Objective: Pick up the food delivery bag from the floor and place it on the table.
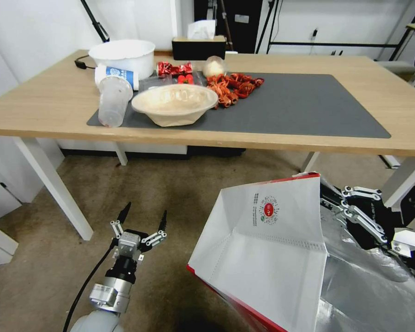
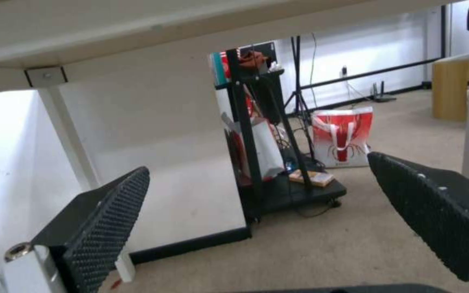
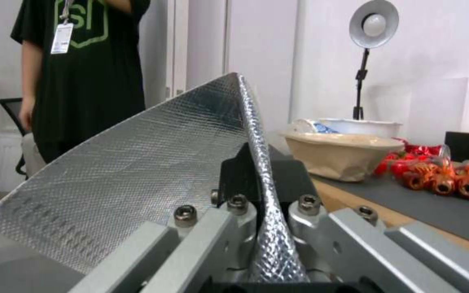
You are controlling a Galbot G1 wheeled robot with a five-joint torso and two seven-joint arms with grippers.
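Note:
The food delivery bag (image 1: 272,249) is white with a red edge and a round red logo. It hangs in front of the table's near edge at the lower right, its silver foil lining (image 1: 369,286) open toward my right arm. My right gripper (image 1: 332,203) is shut on the bag's upper wall, and the foil edge (image 3: 256,134) is pinched between its black pads. The light-wood table (image 1: 46,97) carries a dark grey mat (image 1: 309,106). My left gripper (image 1: 145,214) hangs open and holds nothing, low over the carpet at the lower left, below the tabletop's underside (image 2: 136,24).
A paper bowl (image 1: 175,103), a tipped plastic cup (image 1: 113,103), a white bowl (image 1: 122,55) and red crayfish (image 1: 230,87) crowd the mat's left half. White table legs (image 1: 50,184) flank my left gripper. A black shelf (image 2: 261,154) and a red-white bag (image 2: 343,138) stand beyond the table.

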